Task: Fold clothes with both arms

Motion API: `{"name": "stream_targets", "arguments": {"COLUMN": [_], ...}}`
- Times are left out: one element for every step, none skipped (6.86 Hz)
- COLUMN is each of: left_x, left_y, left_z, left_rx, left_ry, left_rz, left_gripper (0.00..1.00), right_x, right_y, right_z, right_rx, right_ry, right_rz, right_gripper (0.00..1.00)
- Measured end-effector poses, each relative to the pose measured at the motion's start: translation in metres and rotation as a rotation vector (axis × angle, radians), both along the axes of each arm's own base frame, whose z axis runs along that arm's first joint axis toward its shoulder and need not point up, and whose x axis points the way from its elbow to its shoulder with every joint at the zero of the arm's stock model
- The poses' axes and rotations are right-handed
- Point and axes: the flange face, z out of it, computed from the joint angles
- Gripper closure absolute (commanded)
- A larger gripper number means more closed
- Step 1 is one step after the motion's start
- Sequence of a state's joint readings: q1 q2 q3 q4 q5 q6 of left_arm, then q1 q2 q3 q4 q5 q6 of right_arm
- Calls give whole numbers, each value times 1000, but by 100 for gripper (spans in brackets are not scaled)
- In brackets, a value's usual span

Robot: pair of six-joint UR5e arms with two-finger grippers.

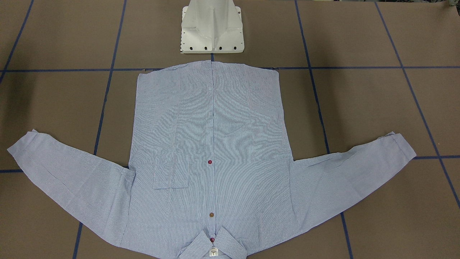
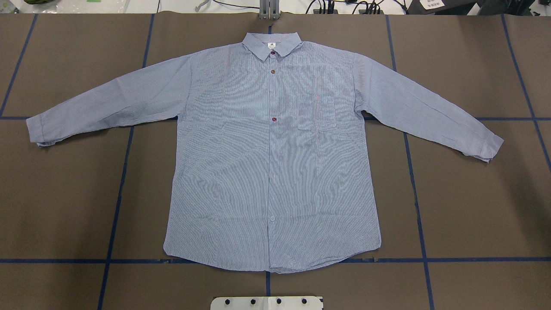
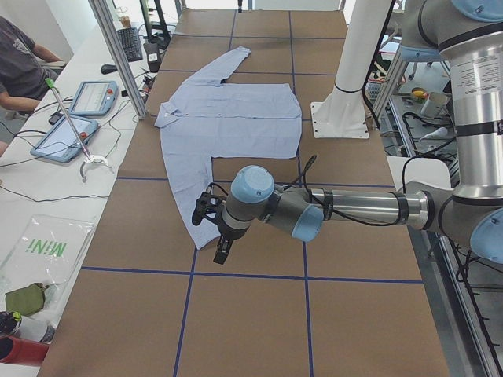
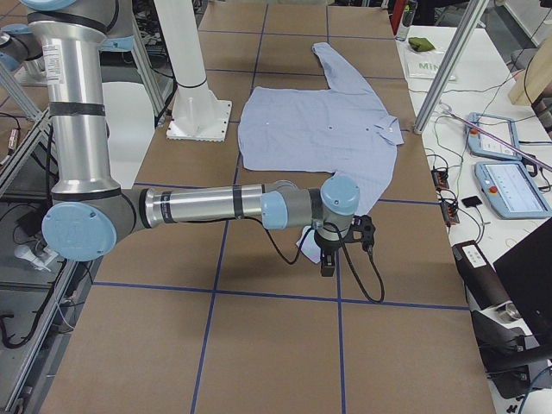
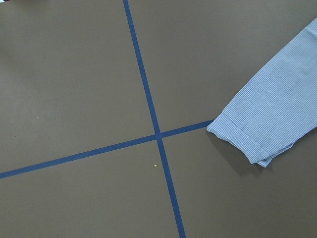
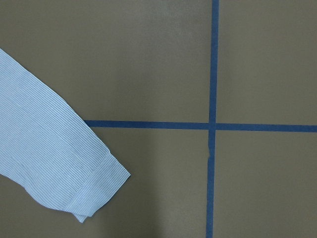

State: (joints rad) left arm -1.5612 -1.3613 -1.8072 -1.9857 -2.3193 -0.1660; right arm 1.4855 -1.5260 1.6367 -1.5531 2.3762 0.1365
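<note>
Brown paper covers the desk [image 2: 64,193], and blue tape lines [image 2: 120,172] divide it into big squares. We see the striped light blue shirt [image 2: 271,163] lying flat on it, front side up and buttoned. Its hem is just in front of the white pedestal base [image 1: 212,30] and its collar [image 2: 271,43] is at the far edge. Both sleeves are spread outward.

The left arm [image 3: 354,208] reaches low across the desk, and the left gripper [image 3: 221,250] hangs above the cuff [image 2: 36,131] of the sleeve on that side. Its wrist camera shows that cuff [image 5: 247,141] lying loose beside a tape crossing. The right arm [image 4: 198,207] mirrors this, with the right gripper [image 4: 329,263] pointing down over the other cuff [image 2: 488,148]. In the right wrist view that cuff [image 6: 99,183] also lies flat.

Both grippers show only in the side views, so we cannot tell how far their jaws are parted.

A chest pocket [image 2: 317,113] sits right of the placket in the overhead view. Dark red buttons [image 2: 274,119] run down the centre, and a small white label [image 2: 271,44] sits inside the collar.
</note>
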Motion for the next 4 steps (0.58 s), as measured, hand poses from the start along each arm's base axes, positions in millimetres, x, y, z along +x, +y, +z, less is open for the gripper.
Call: {"name": "stream_targets", "arguments": {"left_x": [1,1,2,2], "left_y": [0,0,1,2], "left_z": [-5,-11,-14,-16], "left_rx": [-25,-31,-29,-25], "left_ry": [21,32,37,41], "left_rz": [-30,-44,-47,-45], "left_gripper": [0,0,0,1], "right_x": [0,0,-1,-1], "right_y": [0,0,1,2], "right_z": [0,0,0,2], "right_rx": [0,0,0,-5], "right_ry": [-2,-3,-4,-9], "right_rz": [-1,-1,-1,-2], "right_gripper": [0,0,0,0]}}
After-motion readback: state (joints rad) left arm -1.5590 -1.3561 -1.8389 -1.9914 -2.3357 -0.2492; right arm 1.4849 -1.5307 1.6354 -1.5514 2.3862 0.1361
